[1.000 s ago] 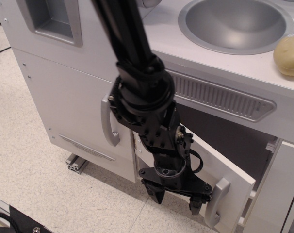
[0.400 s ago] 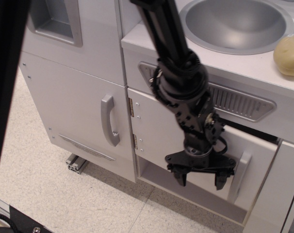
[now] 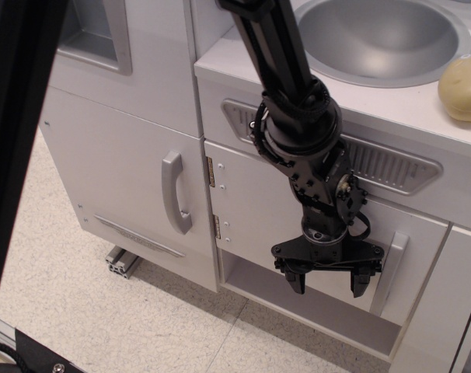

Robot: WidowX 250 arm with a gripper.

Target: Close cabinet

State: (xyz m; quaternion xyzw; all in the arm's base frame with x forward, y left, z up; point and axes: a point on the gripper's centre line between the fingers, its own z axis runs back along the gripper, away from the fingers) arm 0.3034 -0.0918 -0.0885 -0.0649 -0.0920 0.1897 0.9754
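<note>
- My tool [image 3: 327,284] hangs in the lower centre-right of the frame, fingers pointing down and spread apart, released, with nothing between them.
- The cabinet [image 3: 259,225] sits in the middle of the frame, under the grey vent strip [image 3: 375,159]. Its flat white door lies flush, or very nearly flush, with the front of the toy kitchen.
- The door's vertical silver-grey bar handle [image 3: 390,272] stands just right of my tool, close beside my right-hand finger; I cannot tell whether they touch.
- Two small metal hinges [image 3: 212,172] show on the door's left edge, one above the other.
- My tool is in front of the door's lower right part, and my black arm [image 3: 286,78] comes down from the top centre of the frame across the vent strip.
- Below the door is an open white recess [image 3: 251,276].
- To the left stands the taller white door [image 3: 119,155] with a curved grey handle [image 3: 173,192].
- In the upper right is the round grey sink [image 3: 383,35], with a pale yellowish lump [image 3: 462,87] at the right edge beside it.
- A speckled floor [image 3: 103,318] fills the lower left.
</note>
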